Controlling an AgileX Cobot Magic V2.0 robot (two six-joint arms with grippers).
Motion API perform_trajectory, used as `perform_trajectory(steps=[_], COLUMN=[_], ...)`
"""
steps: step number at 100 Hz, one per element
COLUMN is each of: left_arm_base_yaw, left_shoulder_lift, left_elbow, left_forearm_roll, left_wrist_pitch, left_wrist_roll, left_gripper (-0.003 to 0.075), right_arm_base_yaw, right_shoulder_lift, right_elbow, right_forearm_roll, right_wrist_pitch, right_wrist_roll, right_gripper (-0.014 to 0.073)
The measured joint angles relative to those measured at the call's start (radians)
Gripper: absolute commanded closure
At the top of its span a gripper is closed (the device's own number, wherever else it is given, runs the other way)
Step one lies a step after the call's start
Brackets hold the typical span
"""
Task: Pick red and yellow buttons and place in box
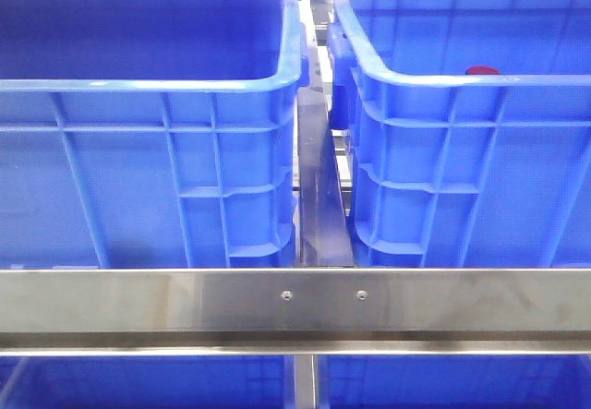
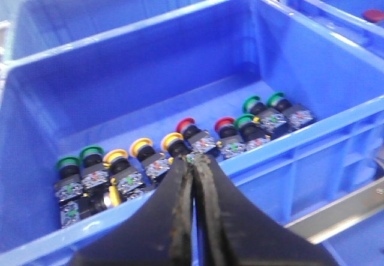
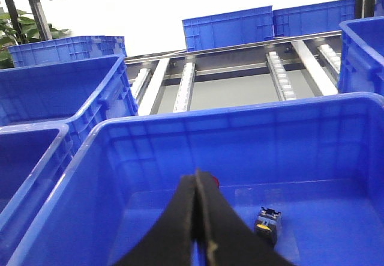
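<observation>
Front view: two big blue crates side by side on a steel rack, left crate [image 1: 148,132] and right crate [image 1: 462,150], w/ a dark gap between them and a steel rail [image 1: 295,300] across the near edge. No arms visible there. A bit of a red cap [image 1: 482,71] shows just over the right crate's near rim.

Left wrist view: left gripper [image 2: 193,176] has its fingers pressed together, nothing between them, hovering above the near wall of the left crate. Along that wall, inside, sits a row of push buttons on dark bodies: green-capped ones [image 2: 80,156] at one end, then yellow buttons [image 2: 141,148], then red buttons [image 2: 206,125], then more green ones [image 2: 264,102] at the other end. The closed tips sit right over the yellow/red boundary; contact can't be told.

Right wrist view: right gripper [image 3: 198,200] also has fingers together, empty, above the right crate's interior. On the crate floor lies one small button piece [image 3: 267,223], dark body w/ some yellow, near the fingertips. A sliver of red [image 3: 210,178] peeks out just behind the fingers. Roller rails [image 3: 279,77] and more blue crates further back.
</observation>
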Motion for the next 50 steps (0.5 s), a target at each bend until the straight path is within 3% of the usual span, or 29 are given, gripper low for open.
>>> perform_trajectory(steps=[24, 50], left_arm_base_yaw=[0.198, 0.314], left_shoulder_lift=[-0.155, -0.237], left_elbow=[0.184, 0.365], left_forearm_roll=[-0.222, -0.284], left_wrist_pitch=[-0.15, -0.261], left_wrist_roll=[0.202, 0.239], left_gripper=[0.0739, 0.0739], right_arm_base_yaw=[0.0, 0.0], right_shoulder_lift=[0.0, 0.0], right_elbow=[0.0, 0.0], right_forearm_roll=[0.0, 0.0], right_wrist_pitch=[0.002, 0.002], right_wrist_roll=[0.0, 0.0], right_gripper=[0.0662, 0.0662])
